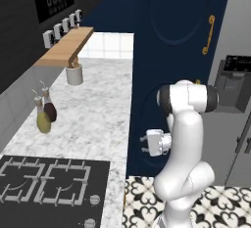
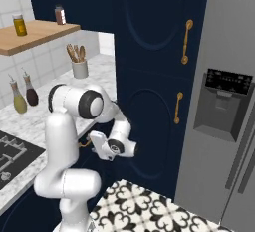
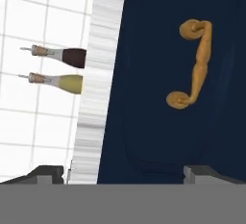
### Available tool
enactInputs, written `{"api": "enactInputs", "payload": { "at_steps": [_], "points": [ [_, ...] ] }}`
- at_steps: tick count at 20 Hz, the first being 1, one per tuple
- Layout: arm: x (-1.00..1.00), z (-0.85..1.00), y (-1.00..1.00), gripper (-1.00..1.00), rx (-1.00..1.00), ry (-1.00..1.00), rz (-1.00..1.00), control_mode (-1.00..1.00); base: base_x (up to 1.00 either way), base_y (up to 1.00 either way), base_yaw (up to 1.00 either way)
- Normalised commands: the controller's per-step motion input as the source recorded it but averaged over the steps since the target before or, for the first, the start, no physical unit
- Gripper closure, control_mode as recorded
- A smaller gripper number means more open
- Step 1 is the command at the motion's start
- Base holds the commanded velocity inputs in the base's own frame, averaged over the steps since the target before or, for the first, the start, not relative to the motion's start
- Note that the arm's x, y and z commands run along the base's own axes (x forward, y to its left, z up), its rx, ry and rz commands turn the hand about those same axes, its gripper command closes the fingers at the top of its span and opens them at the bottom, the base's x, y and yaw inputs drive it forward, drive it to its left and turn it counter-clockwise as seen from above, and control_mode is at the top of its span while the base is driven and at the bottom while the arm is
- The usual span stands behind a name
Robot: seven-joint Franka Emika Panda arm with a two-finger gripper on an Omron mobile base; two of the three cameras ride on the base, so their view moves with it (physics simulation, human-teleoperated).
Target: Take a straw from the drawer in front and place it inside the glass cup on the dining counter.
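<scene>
In the hand view the navy-blue drawer point(image 3: 158, 122) faces me at close range, its small gold handle point(image 3: 194, 64) up and to the right of centre. My gripper point(image 3: 125, 172) is open, its dark fingertips point(image 3: 48, 172) set wide apart and a short way from the drawer face, touching nothing. From the base views the gripper point(image 1: 144, 144) point(image 2: 88, 142) points at the navy front point(image 1: 138, 119) just under the marble top's edge. The drawer is closed. The straw, the glass cup and the dining counter are out of view.
The marble top point(image 1: 93, 119) carries a black stove point(image 1: 49, 178), two oil bottles point(image 1: 45, 114) and a white utensil crock point(image 1: 74, 74) under a wooden shelf point(image 1: 66, 46). Tall navy doors point(image 2: 154, 42) with long gold handles point(image 2: 187, 42) and a grey fridge point(image 2: 224, 106) stand to the right. The floor point(image 2: 134, 206) is patterned tile.
</scene>
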Motion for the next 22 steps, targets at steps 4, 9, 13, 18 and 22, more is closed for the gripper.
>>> {"api": "enactInputs", "payload": {
  "at_steps": [4, 9, 13, 18, 22],
  "points": [
    [0.39, -0.35, 0.33, -1.0, 0.07, 0.0, 0.08, -1.0, 0.0, 0.0, 0.0],
    [0.5, -0.31, 0.23, -1.0, 0.03, 0.0, 0.05, -1.0, 0.0, 0.0, 0.0],
    [0.56, -0.3, 0.27, -1.0, 0.01, 0.0, 0.02, -1.0, 0.0, 0.0, 0.0],
    [0.35, -0.32, 0.32, -1.0, 0.0, 0.0, 0.0, -1.0, 0.0, 0.0, 0.0],
    [0.19, -0.41, 0.26, -1.0, 0.0, 0.0, 0.0, -1.0, 0.0, 0.0, 0.0]
  ]
}}
